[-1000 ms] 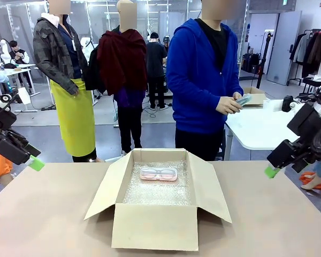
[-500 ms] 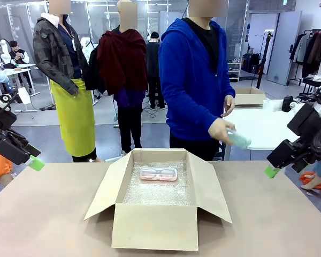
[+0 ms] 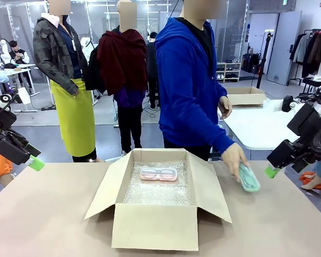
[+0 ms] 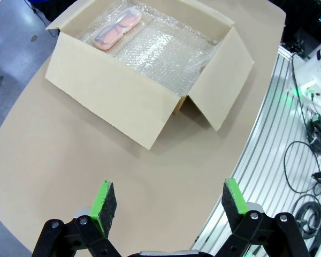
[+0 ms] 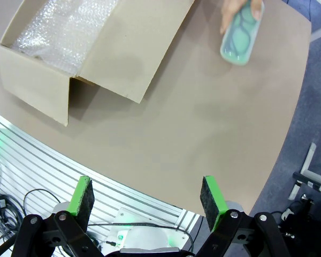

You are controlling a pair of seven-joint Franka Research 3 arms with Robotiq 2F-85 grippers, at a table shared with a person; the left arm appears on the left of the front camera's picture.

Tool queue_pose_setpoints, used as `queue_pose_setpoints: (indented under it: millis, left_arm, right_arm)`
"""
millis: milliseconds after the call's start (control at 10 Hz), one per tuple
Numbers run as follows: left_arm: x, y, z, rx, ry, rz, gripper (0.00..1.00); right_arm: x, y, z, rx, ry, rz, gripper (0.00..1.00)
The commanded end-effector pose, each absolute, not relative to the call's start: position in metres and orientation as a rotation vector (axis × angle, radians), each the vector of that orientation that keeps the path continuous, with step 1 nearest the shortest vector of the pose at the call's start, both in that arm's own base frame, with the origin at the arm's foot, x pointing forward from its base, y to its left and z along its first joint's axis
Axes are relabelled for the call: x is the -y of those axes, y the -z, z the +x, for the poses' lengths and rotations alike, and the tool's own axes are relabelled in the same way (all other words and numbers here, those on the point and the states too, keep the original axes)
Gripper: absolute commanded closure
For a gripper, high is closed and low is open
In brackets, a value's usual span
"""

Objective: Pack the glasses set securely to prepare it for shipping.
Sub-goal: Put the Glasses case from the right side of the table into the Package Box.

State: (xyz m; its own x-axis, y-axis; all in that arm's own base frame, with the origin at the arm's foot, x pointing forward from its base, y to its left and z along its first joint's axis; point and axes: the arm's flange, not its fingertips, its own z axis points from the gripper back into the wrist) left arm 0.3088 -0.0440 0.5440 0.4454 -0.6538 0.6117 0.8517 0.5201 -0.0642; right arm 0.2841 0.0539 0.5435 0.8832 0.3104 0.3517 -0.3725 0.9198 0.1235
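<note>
Person's hand (image 3: 234, 157) has lowered mint green case (image 3: 249, 177) near table (image 3: 43, 214), 3 o'clock of cardboard box (image 3: 155, 227), pink case (image 3: 158, 173) unmoved inside, left gripper (image 4: 166, 195) and right gripper (image 5: 146, 194) wide, empty

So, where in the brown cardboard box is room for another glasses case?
Bare: the bubble wrap between the pale pink translucent case and the box's near wall. Crowded: the far wall, where that case lies. Right of the box, a person's hand holds the mint green case.
</note>
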Motion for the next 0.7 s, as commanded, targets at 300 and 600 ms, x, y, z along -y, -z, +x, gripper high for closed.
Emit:
queue_pose_setpoints:
  millis: [300,600]
  left_arm:
    - [0.0422,-0.5439,0.3093,0.581,0.981,-0.416,0.0]
    - [0.0422,-0.5439,0.3093,0.581,0.981,-0.416,0.0]
  right_arm:
    - [-0.0558,-0.544,0.2856,0.344,-0.36,0.174,0.0]
    - [-0.0558,-0.544,0.2856,0.344,-0.36,0.174,0.0]
